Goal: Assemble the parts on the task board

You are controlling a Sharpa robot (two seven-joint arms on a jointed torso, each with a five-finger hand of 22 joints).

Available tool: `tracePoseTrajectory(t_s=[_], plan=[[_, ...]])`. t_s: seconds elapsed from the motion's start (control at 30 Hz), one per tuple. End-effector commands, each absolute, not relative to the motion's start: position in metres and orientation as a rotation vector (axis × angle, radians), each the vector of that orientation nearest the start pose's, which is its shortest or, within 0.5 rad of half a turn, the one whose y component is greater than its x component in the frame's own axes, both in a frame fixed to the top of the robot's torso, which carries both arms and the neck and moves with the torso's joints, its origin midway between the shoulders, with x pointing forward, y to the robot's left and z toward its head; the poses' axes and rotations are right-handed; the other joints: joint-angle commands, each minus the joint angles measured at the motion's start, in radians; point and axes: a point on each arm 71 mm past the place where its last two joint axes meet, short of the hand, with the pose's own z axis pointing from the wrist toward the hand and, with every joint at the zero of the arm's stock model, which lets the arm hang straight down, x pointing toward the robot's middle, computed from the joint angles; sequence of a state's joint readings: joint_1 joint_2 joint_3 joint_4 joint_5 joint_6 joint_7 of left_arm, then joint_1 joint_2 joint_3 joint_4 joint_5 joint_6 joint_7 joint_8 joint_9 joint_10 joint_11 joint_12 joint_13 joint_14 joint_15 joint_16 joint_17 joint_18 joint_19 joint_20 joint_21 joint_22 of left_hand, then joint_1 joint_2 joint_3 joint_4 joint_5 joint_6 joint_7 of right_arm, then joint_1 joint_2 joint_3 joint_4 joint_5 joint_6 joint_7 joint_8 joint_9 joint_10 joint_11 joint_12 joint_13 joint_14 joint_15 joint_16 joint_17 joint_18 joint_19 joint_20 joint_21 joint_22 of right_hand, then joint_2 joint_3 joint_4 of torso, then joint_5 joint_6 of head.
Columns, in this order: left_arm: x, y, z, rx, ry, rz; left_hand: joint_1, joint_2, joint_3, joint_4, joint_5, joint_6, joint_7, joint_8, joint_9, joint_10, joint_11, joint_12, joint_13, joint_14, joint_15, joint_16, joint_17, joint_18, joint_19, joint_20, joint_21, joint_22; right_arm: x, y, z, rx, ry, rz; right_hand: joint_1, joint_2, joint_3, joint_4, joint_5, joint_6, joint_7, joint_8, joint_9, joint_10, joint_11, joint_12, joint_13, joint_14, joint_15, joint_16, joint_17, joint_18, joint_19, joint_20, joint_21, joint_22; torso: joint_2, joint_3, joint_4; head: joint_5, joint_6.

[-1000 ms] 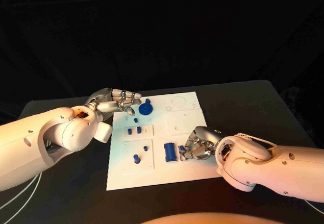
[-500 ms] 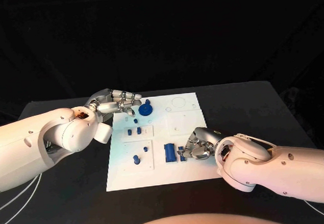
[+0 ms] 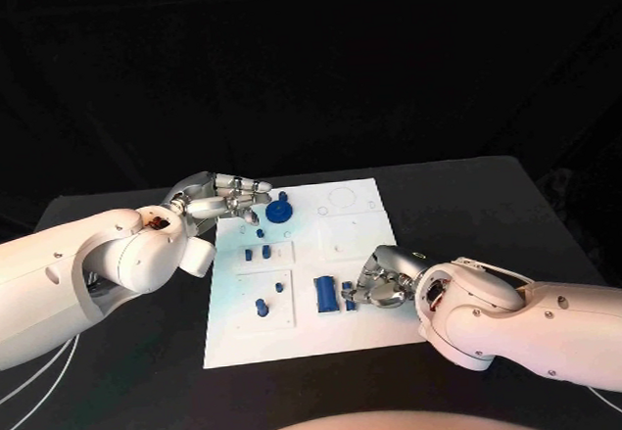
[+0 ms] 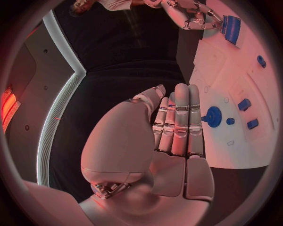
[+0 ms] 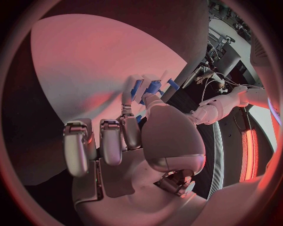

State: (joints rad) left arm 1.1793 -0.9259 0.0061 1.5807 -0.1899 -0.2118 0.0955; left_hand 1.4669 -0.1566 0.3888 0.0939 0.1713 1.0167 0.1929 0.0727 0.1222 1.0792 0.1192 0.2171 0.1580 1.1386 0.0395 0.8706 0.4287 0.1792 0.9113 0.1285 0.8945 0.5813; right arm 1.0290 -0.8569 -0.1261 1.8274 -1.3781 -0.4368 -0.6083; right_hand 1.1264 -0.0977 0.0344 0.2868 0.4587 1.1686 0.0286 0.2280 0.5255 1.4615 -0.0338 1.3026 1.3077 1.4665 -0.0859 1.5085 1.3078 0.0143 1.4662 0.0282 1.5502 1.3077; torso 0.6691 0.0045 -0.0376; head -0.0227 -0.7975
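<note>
**Barely any movement: right hand working a small part beside the blue block**

Meanwhile, almost nothing is shifting across the last second. The task board [image 3: 307, 333] is lying where it was in the middle of the black table [image 3: 495, 204], and the blue parts on it are sitting in the same spots as in both earlier head pictures.

The left hand [image 3: 223, 197] is hovering at the far left corner of the task board, just beside the blue gear [image 3: 278, 211]. The left wrist view is showing its fingers [image 4: 179, 122] straight and side by side, holding nothing and not touching the gear. Its pose is matching the earlier pictures.

The right hand [image 3: 378, 278] is staying low over the near half of the task board, just right of the upright blue block [image 3: 325, 290]. Its fingers are curling around a small blue part [image 5: 152, 87], which the right wrist view is showing pinched at the fingertips. Compared with a second ago, this hand is sitting very slightly closer to the block; otherwise its grip is looking unchanged.

Judging from this, the robot is probably making a fine adjustment, seating or aligning the small part on the board, rather than carrying anything. The assembly is looking only partly done, with several pieces lying loose left of the block.
</note>
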Motion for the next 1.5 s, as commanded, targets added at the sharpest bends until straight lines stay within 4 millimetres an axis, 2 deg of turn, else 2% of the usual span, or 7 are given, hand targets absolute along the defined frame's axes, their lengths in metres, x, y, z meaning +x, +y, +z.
tracePoseTrajectory(t_s=[0.03, 0.3, 0.47, 0.93, 1.43, 1.47, 1.5], plan=[[0.475, 0.223, -0.182, -1.040, 1.744, -1.415, 0.003, 0.007, -0.003, -0.002, 0.002, -0.008, 0.000, 0.005, -0.001, -0.008, 0.002, 0.005, 0.000, -0.006, 0.002, 0.004, -0.002, 0.005, -0.001, 0.007, -0.006, -0.001, 0.375, -0.154, -0.262, 0.196, 1.968, 0.568, 0.009, 0.002, -0.007, -0.003, 0.000, -0.006, 0.005, 0.003, 0.002, 0.014, -0.003, -0.007, 0.083, 0.079, -0.008, -0.002, 0.141, -0.007, 0.091, -0.008, -0.010, 0.254, -0.001, 0.0004, -0.0005, 0.001, 0.004], [0.477, 0.226, -0.185, -1.062, 1.714, -1.415, -0.001, 0.007, -0.006, 0.000, 0.001, -0.008, 0.001, 0.006, -0.001, -0.010, 0.003, 0.007, 0.000, -0.007, 0.004, 0.005, -0.003, 0.005, 0.000, 0.007, -0.007, -0.002, 0.387, -0.170, -0.249, 0.339, 1.875, 0.789, 0.115, -0.006, -0.030, -0.020, -0.023, -0.121, 0.060, -0.078, -0.034, -0.153, 0.043, -0.360, -0.140, 0.001, 0.028, -0.190, -0.139, 0.060, -0.060, 0.020, -0.337, 0.151, -0.013, -0.0021, -0.0060, 0.004, 0.020], [0.481, 0.232, -0.191, -1.134, 1.656, -1.418, -0.016, 0.003, -0.020, 0.012, 0.000, -0.010, -0.001, 0.008, -0.001, -0.013, 0.003, 0.013, 0.001, -0.019, 0.006, -0.001, -0.009, 0.004, -0.007, 0.011, -0.019, -0.009, 0.416, -0.187, -0.242, 0.559, 1.834, 1.017, 0.243, 0.026, -0.026, -0.050, -0.155, -0.174, 0.101, -0.126, -0.065, -0.372, 0.085, -0.777, -0.449, -0.198, 0.066, -0.727, -0.692, 0.165, -0.370, 0.057, -1.023, -0.136, -0.035, -0.0065, -0.0120, 0.004, 0.041], [0.491, 0.232, -0.229, -1.302, 1.417, -1.450, -0.003, 0.014, -0.069, 0.063, 0.000, -0.005, -0.017, 0.021, 0.001, 0.006, 0.013, -0.033, -0.062, -0.118, 0.053, -0.474, -0.223, 0.001, -0.117, 0.098, -0.397, -0.247, 0.501, -0.224, -0.237, 0.855, 1.625, 1.276, 0.389, 0.047, 0.040, -0.083, -0.261, -0.160, 0.146, -0.166, -0.251, -0.362, 0.162, -1.168, -1.074, -0.362, 0.182, -1.348, -1.054, 0.169, -0.513, 0.180, -1.452, -0.586, -0.100, -0.0304, -0.0040, 0.007, 0.130], [0.500, 0.234, -0.252, -1.356, 1.330, -1.395, 0.011, 0.052, -0.191, 0.061, 0.003, -0.061, -0.037, -0.009, -0.058, -0.083, 0.082, -0.155, -0.096, -0.223, 0.138, -0.798, -0.362, -0.034, -0.190, 0.163, -0.746, -0.479, 0.523, -0.218, -0.238, 0.899, 1.551, 1.322, 0.325, 0.079, -0.007, -0.141, -0.250, -0.202, 0.173, -0.166, -0.381, -0.390, 0.195, -1.240, -1.245, -0.376, 0.221, -1.446, -1.215, 0.171, -0.610, 0.228, -1.488, -0.848, -0.122, -0.0225, -0.0032, 0.028, 0.144], [0.499, 0.234, -0.254, -1.350, 1.389, -1.387, -0.433, 0.079, -0.246, 0.014, -0.051, -0.346, -0.087, -0.073, -0.122, -0.379, 0.019, -0.217, -0.158, -0.498, 0.080, -0.871, -0.429, -0.066, -0.411, 0.076, -0.786, -0.508, 0.524, -0.219, -0.240, 0.891, 1.574, 1.254, -0.105, 0.098, -0.034, -0.181, -0.317, -0.487, 0.113, -0.228, -0.422, -0.706, 0.145, -1.303, -1.308, -0.705, 0.176, -1.509, -1.308, 0.116, -0.864, 0.150, -1.550, -0.982, -0.119, -0.0256, -0.0034, 0.025, 0.141], [0.499, 0.234, -0.254, -1.350, 1.389, -1.386, -0.436, 0.083, -0.248, 0.013, -0.051, -0.351, -0.086, -0.073, -0.122, -0.385, 0.020, -0.217, -0.158, -0.499, 0.082, -0.871, -0.429, -0.066, -0.410, 0.075, -0.789, -0.510, 0.523, -0.219, -0.239, 0.892, 1.573, 1.254, -0.111, 0.098, -0.034, -0.183, -0.317, -0.491, 0.112, -0.228, -0.424, -0.711, 0.146, -1.303, -1.308, -0.707, 0.177, -1.509, -1.308, 0.116, -0.867, 0.150, -1.550, -0.987, -0.119, -0.0254, -0.0030, 0.025, 0.141]])
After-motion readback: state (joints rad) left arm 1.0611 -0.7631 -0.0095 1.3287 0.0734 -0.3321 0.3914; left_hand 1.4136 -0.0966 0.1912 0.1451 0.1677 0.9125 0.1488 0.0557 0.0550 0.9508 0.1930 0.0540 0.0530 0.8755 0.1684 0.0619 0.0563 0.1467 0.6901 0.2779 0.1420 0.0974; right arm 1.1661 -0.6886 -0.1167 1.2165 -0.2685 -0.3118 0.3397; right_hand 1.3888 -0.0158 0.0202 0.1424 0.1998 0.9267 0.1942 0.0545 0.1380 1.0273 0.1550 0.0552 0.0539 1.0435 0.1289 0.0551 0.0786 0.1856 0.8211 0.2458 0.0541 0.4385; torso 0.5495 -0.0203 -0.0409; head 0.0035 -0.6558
